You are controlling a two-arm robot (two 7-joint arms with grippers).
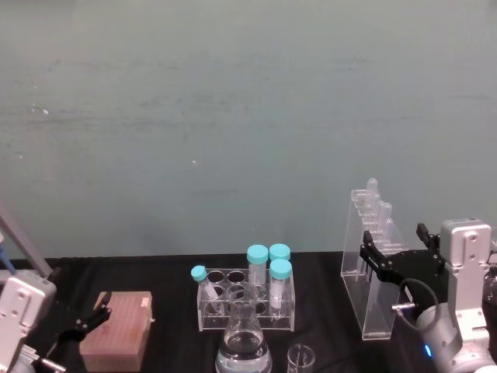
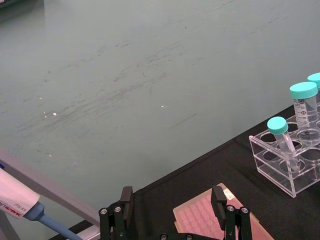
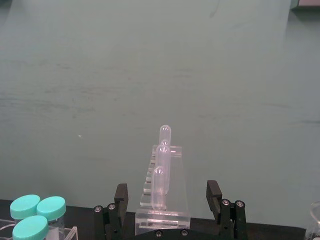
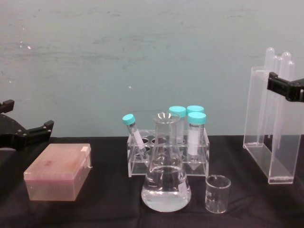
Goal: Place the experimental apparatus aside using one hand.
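Since the clear stand right of the tube rack looks light and stiff (slick, brittle too), pinch its thin side wall gently; right gripper hangs there, jaws apart. Left gripper, jaws apart, idles left of the rack.

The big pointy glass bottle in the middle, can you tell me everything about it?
The conical flask is clear glass, with a wide base, sloping sides, a narrow neck and a flared rim. Clear liquid fills its lower part. It stands upright on the black table, in front of the tube rack, with the small beaker beside it, apart.
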